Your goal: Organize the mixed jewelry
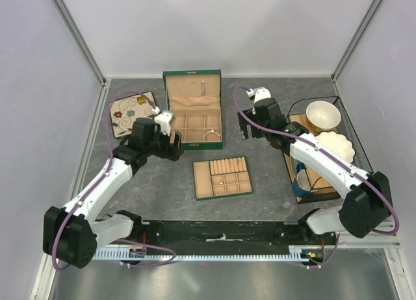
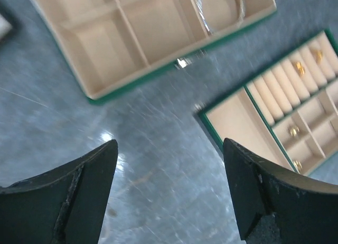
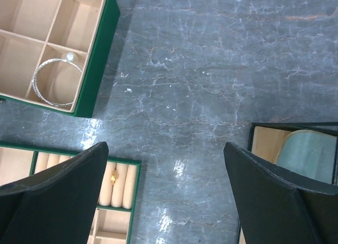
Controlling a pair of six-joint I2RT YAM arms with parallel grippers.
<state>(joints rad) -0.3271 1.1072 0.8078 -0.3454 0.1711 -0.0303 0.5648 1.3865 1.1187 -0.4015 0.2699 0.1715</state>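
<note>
Left gripper [image 2: 169, 149]: released, empty, above the table [image 2: 158, 165] near the box [image 2: 153, 30]. Right gripper [image 3: 166, 149]: released, empty. Bangle [image 3: 69, 57] lies flat in the box's corner compartment. Gold pieces [image 2: 299, 68] sit in the tray [image 2: 232, 117].

White-and-black arms [image 1: 107, 180], purple cables [image 1: 238, 100].

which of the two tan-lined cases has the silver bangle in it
The lidded green jewelry box, in its near-right compartment; the flat tray holds only small gold pieces.
</note>
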